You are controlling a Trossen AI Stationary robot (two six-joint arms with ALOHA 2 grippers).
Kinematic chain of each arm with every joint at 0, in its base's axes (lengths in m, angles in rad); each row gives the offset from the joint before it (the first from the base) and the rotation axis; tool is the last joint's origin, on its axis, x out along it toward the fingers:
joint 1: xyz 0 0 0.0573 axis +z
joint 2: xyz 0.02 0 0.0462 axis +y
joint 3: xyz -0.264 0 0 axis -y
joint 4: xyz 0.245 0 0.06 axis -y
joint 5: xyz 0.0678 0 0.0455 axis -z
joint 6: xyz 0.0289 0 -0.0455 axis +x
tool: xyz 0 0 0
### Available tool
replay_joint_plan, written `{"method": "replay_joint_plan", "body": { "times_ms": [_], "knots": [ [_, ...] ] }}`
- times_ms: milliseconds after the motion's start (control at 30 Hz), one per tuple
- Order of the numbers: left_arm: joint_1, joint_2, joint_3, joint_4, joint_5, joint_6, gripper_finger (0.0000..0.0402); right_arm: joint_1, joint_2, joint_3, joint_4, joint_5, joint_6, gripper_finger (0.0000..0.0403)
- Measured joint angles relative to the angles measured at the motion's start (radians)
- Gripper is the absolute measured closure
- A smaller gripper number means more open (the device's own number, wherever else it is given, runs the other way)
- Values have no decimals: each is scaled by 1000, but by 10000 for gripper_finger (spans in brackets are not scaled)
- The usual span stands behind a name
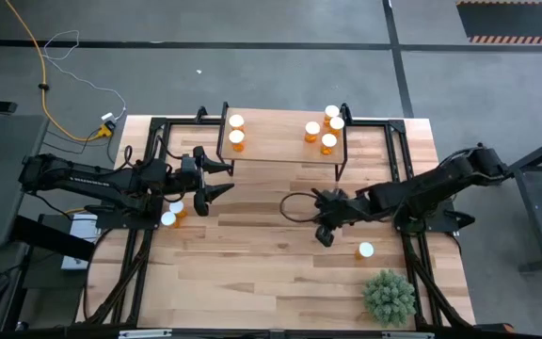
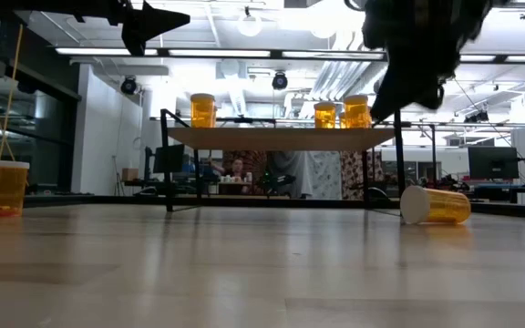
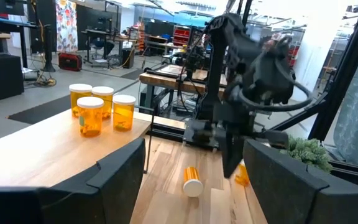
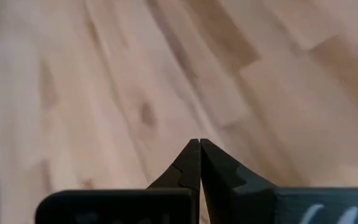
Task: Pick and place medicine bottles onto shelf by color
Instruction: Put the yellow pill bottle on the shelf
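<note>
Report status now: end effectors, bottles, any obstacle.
Left end effector open, empty. Right end effector shut, empty. Six bottles on shelf, one lying bottle beside right arm. Obstacle: green plant on table by right arm.

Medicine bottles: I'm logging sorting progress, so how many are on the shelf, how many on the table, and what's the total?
Medicine bottles on the shelf: 6
Bottles standing on the table, left side: 2
Bottles on the table, right side: 2 (1 lying, 1 standing)
Total: 10
</note>
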Motion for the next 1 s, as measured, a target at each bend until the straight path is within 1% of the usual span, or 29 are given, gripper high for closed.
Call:
{"method": "replay_joint_plan", "body": {
  "times_ms": [100,167,233,300,367,433,600,700,767,833,900,1000],
  "knots": [
    [0,0,0,0,0,0,140,-6,0,92,-216,28,-3,402],
    [0,0,0,0,0,0,140,-11,0,133,-349,23,27,398],
    [0,0,0,0,0,0,140,-14,0,153,-449,-2,53,384],
    [0,0,0,0,0,0,140,-14,0,158,-517,-35,60,357],
    [0,0,0,0,0,0,140,-14,-1,145,-528,-72,43,320],
    [0,0,0,0,0,0,140,-14,0,122,-538,-74,-22,275],
    [0,0,0,0,0,0,140,-35,15,100,-526,-16,-241,158],
    [0,0,0,0,-5,0,140,-69,39,101,-514,17,-344,100],
    [0,1,0,0,-6,5,140,-93,72,101,-515,19,-409,74],
    [0,1,0,0,-6,8,140,-112,112,100,-515,18,-464,56],
    [0,1,0,-1,-6,8,140,-126,156,100,-509,18,-522,47],
    [0,1,0,-1,-7,8,140,-143,218,100,-494,19,-574,44]
  ]
}}
